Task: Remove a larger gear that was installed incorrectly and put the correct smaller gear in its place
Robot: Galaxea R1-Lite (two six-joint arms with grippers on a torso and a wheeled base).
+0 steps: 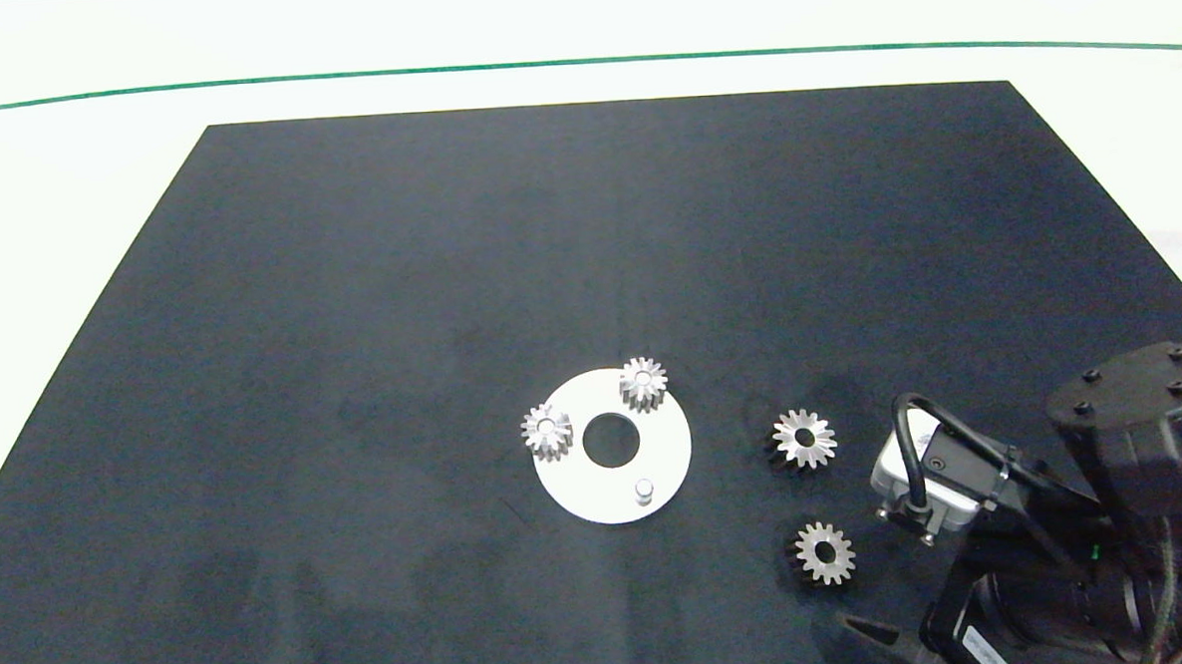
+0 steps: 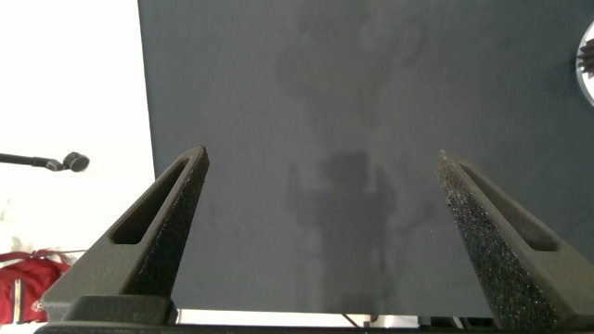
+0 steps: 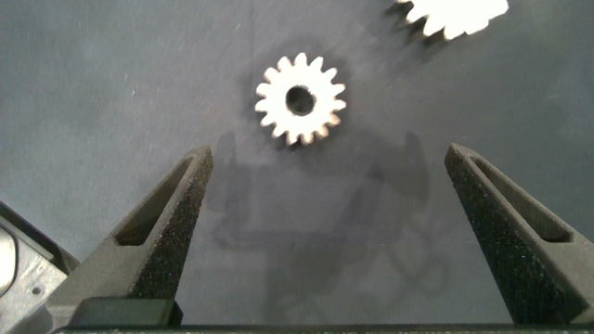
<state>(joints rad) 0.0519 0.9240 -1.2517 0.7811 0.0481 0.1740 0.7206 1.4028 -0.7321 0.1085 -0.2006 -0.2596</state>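
Observation:
The larger gear (image 1: pixel 805 437), star-toothed with a wide dark hole, lies loose on the black mat just right of the white round plate (image 1: pixel 568 488). The smaller gear (image 1: pixel 825 552), with short blunt teeth, lies on the mat a little nearer the front edge. In the right wrist view the smaller gear (image 3: pixel 300 99) sits just beyond my open right gripper (image 3: pixel 325 158), and part of the larger gear (image 3: pixel 455 14) shows past it. Nothing is between the right fingers. My left gripper (image 2: pixel 320 158) hangs open and empty over the mat's left edge.
Two small gears (image 1: pixel 642 383) (image 1: pixel 546 431) sit on pegs on the plate. A third peg (image 1: pixel 644 490) stands bare beside the plate's centre hole (image 1: pixel 612 441). The right arm (image 1: pixel 1008 513) fills the front right corner. White table surrounds the mat (image 1: pixel 349 283).

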